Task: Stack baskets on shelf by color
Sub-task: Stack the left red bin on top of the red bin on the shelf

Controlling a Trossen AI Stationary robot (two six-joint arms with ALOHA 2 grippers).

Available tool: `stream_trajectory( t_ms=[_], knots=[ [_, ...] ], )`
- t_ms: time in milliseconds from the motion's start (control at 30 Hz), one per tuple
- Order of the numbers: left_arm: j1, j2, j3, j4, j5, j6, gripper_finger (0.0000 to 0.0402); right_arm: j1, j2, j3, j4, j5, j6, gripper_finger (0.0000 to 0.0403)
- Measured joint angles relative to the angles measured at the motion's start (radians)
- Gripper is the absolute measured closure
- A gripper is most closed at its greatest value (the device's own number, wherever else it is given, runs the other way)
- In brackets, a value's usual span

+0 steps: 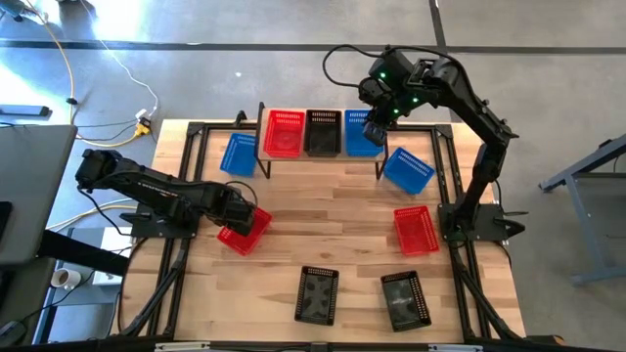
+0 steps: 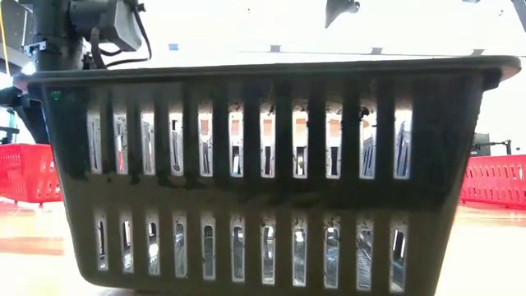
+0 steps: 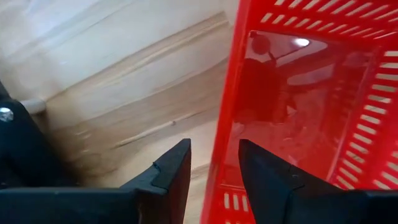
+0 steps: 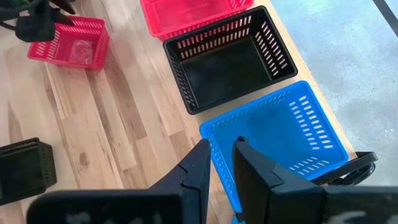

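Observation:
The shelf stands at the table's far edge and carries one red, one black and one blue basket. My right gripper is over the blue basket, slightly open and clear of its rim. My left gripper is open at a second red basket, which lies on the table's left half. One finger stands outside and one inside the red wall, and a gap shows beside the outer finger. My right gripper has nothing between its two fingers; the blue basket is below them. The fingers come from above, pointing down. The basket sits level on the shelf beside the black one.
Two more blue baskets sit on the table, one left of the shelf and one right of it. A third red basket lies on the right half. Two black baskets lie near the near edge; one fills the low view.

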Motion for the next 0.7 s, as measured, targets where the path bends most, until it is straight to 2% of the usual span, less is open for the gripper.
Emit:
stream_trajectory(
  t_ms=[100, 367, 700],
  knots=[
    [0.000, 0.000, 0.000, -0.001, 0.005, -0.003, 0.0294, 0.000, 0.000, 0.000, 0.000, 0.000, 0.000, 0.0348],
    [0.000, 0.000, 0.000, 0.002, -0.004, 0.018, 0.0386, 0.000, 0.000, 0.000, 0.000, -0.002, 0.000, 0.0348],
    [0.000, -0.012, 0.001, 0.034, 0.016, -0.002, 0.0397, 0.003, 0.000, 0.000, 0.000, -0.002, -0.002, 0.0348]
  ],
)
